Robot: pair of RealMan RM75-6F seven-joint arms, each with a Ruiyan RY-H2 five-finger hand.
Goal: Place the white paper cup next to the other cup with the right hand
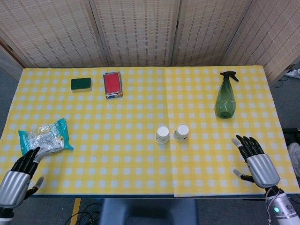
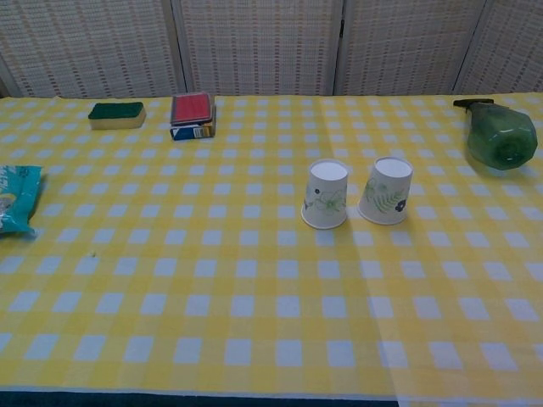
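Two white paper cups stand upside down, side by side and slightly apart, in the middle of the yellow checked table (image 1: 117, 140). The right cup (image 1: 181, 132) (image 2: 386, 191) has a leaf print, and the left cup (image 1: 162, 135) (image 2: 326, 195) a green flower print. My right hand (image 1: 255, 161) hovers at the table's front right corner, far from the cups, fingers spread and empty. My left hand (image 1: 16, 180) is at the front left corner, open, holding nothing. Neither hand shows in the chest view.
A green spray bottle (image 1: 225, 97) (image 2: 501, 136) lies at the back right. A green sponge (image 1: 81, 84) and a red box (image 1: 113, 84) lie at the back left. A teal snack bag (image 1: 44, 139) lies near the left edge, close to my left hand.
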